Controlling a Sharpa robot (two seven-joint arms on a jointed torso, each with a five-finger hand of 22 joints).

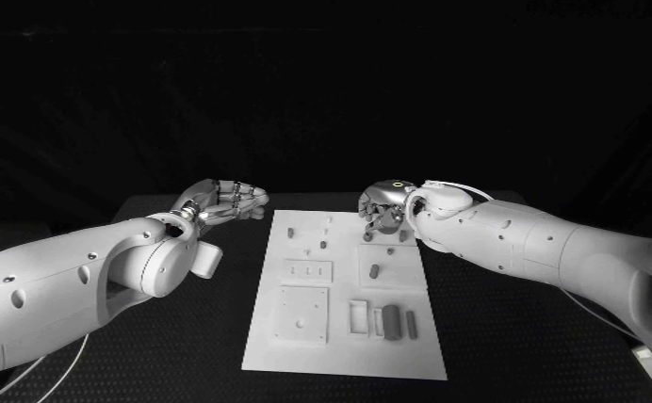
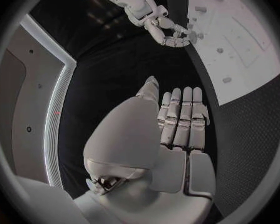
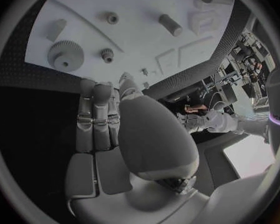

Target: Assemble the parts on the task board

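Up close, the left hand [image 2: 177, 119] holds nothing: its silver fingers [image 2: 185, 112] lie straight and side by side, the thumb set a little apart, above the bare black counter [image 2: 121, 59]. From the head camera that hand [image 1: 224, 201] hovers just off the far left corner of the flat white rectangular task board [image 1: 347, 351], not touching it.

The right hand [image 3: 109, 117] is likewise without a load, its fingers [image 3: 93, 119] curled downward and close together. Just past its fingertips, in the right wrist view, sits a large grey toothed gear [image 3: 66, 55] lying flat on the board [image 3: 140, 10], with a smaller grey gear [image 3: 107, 55] beside it. Farther out from the hand stand a short grey peg [image 3: 112, 18], a grey cylinder [image 3: 170, 24] lying on its side and a small grey block [image 3: 55, 29] near the board's edge. From the head camera the right hand [image 1: 387, 207] hangs over the far right part of the board; whether it touches a part there I cannot tell.

Nearer the robot than both hands, the board carries a square recessed panel [image 1: 301, 314] and two dark oblong parts [image 1: 401, 321] lying side by side next to small white trays. The two hands are well apart, the board's far end between them.
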